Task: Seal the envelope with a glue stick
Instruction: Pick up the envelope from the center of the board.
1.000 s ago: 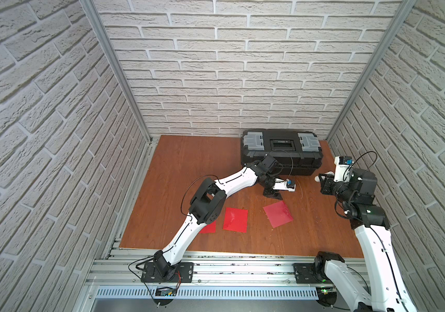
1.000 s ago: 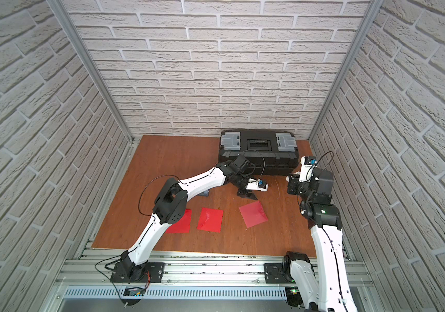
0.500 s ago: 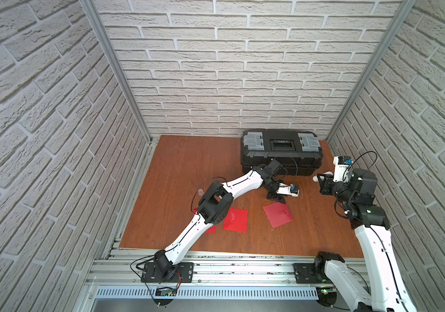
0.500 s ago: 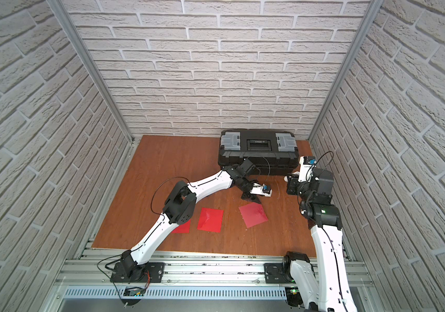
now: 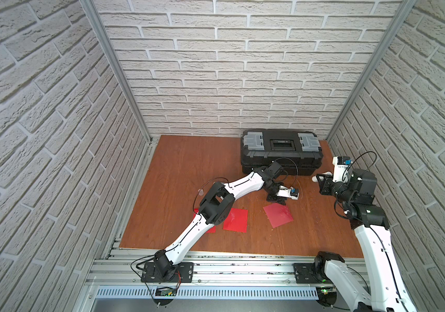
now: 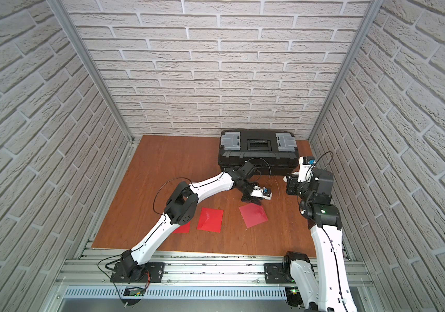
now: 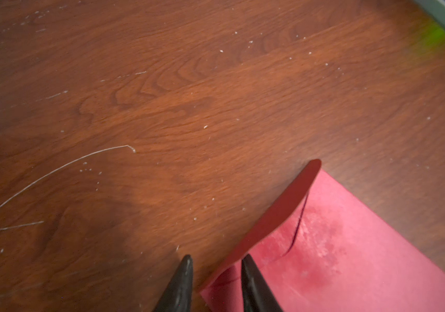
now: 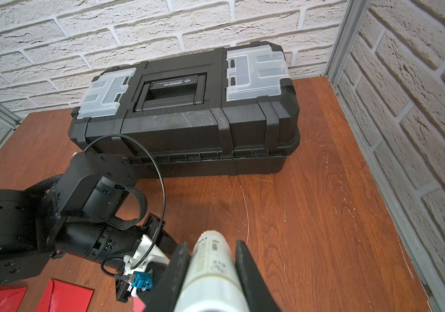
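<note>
The glue stick (image 8: pixel 210 270) is clamped between the two black fingers (image 8: pixel 245 270) of the right gripper (image 8: pixel 211 247), which is closed tight on its white barrel. Its long axis runs along the gripper's own reach and lies close to level. Its rounded pale end sticks out past the fingertips, pointing left and slightly far, toward the near right corner of the black toolbox (image 8: pixel 189 127). In both top views it is held above the wooden table (image 5: pixel 189 167) at the right side, just near of the toolbox's right end.

The left gripper (image 7: pixel 217 258) is down at the middle of the table, at the far edge of the rightmost red envelope (image 7: pixel 350 256). Its jaws stand a narrow gap apart with the envelope's raised flap (image 7: pixel 283 210) standing between them. Bare wood shows between one finger and the flap, so the flap is not pinched. This envelope lies flat, left of and nearer than the glue stick, well apart from it. A second red envelope (image 5: pixel 236 220) lies further left, and a third red envelope (image 5: pixel 211 229) is partly hidden under the left arm (image 5: pixel 216 205).
</note>
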